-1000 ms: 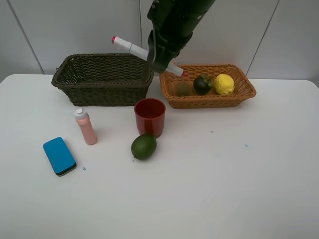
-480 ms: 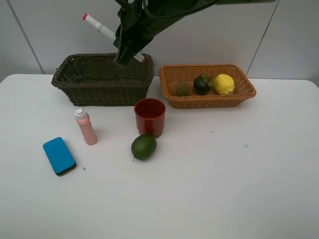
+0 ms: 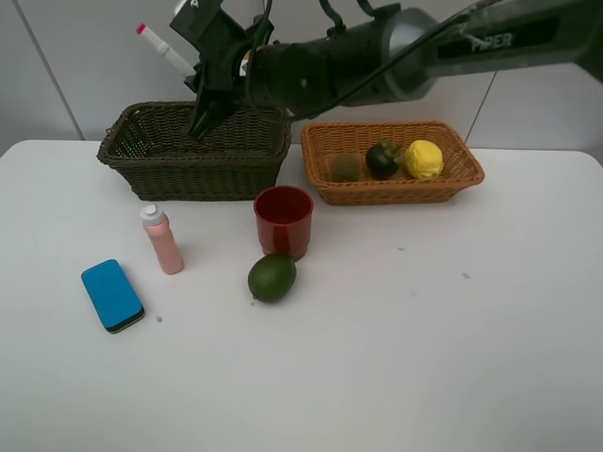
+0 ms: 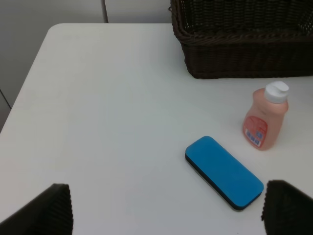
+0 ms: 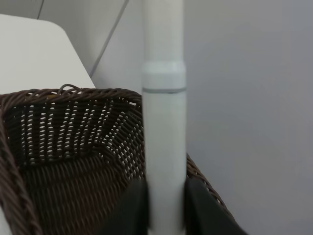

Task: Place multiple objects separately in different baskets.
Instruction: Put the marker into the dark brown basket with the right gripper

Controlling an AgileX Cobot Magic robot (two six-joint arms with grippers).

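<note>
Right wrist view showed my right gripper (image 5: 164, 209) clamped tight on the white marker (image 5: 163, 98), held over the dark basket (image 5: 68, 147). Only the high view showed its pink cap (image 3: 141, 28). Only the left wrist view showed my left gripper (image 4: 168, 210), spread wide, holding nothing.

From the near side, the high camera looks down over the whole counter (image 3: 424, 358) toward the far wall. The left wrist camera views the left side, fairly close. The right wrist camera sits tight against the white marker (image 5: 164, 122). All three share the dark basket (image 3: 188, 155).
</note>
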